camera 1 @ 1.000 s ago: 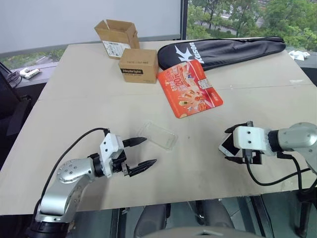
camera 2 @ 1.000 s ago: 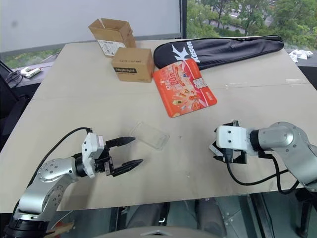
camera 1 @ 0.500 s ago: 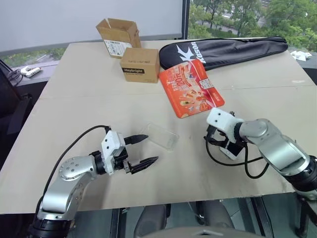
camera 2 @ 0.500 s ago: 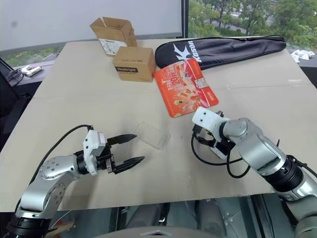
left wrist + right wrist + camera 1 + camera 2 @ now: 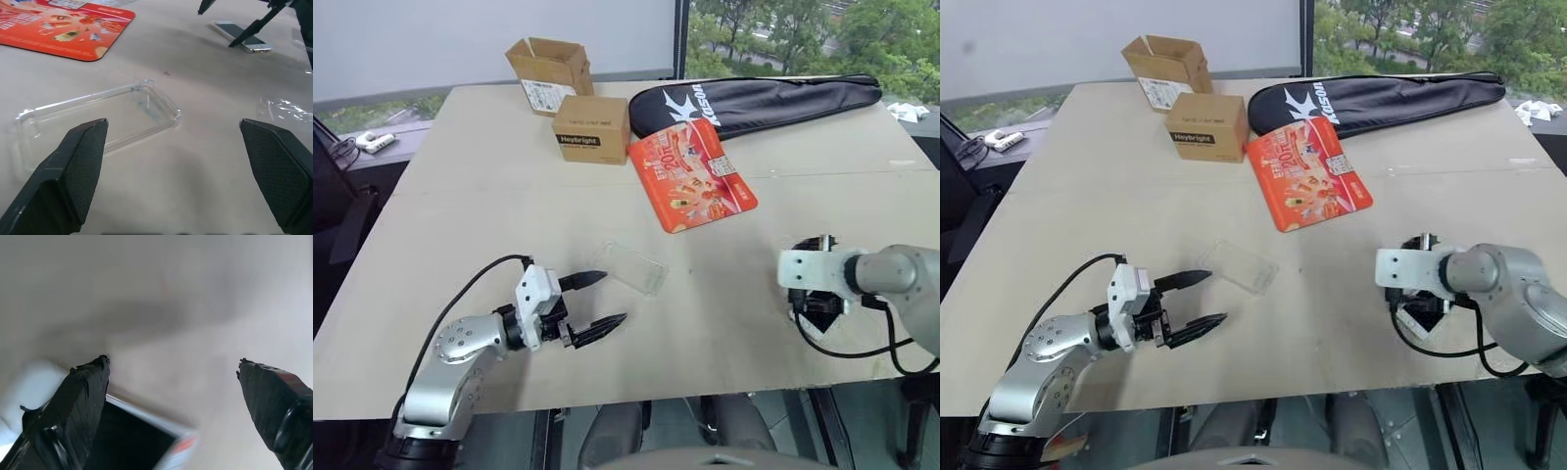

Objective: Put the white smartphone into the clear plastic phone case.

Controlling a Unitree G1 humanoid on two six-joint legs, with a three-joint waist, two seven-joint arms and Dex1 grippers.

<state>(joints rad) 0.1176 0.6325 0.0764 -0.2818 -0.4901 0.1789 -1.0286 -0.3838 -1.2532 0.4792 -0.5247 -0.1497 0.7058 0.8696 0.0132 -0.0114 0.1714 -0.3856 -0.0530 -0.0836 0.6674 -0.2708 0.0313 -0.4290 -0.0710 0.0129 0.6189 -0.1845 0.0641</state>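
The white smartphone lies flat on the table at the right, screen up. My right gripper hangs over it, tilted downward and open; one finger is over the phone's black screen and nothing is held. The clear plastic phone case lies hollow side up near the table's middle. My left gripper is open and nearly level, just short of the case on its near left side and pointing at it. The case's nearest corner lies between the lines of its fingers.
An orange packet lies beyond the case. A closed cardboard box, an open cardboard box and a long black bag stand further back. A scrap of crinkled clear film lies near the phone. The table's front edge is close below both grippers.
My right gripper swung in toward the table's middle, then back out to the right, and now tilts steeply down over the phone. The left arm has stayed put.
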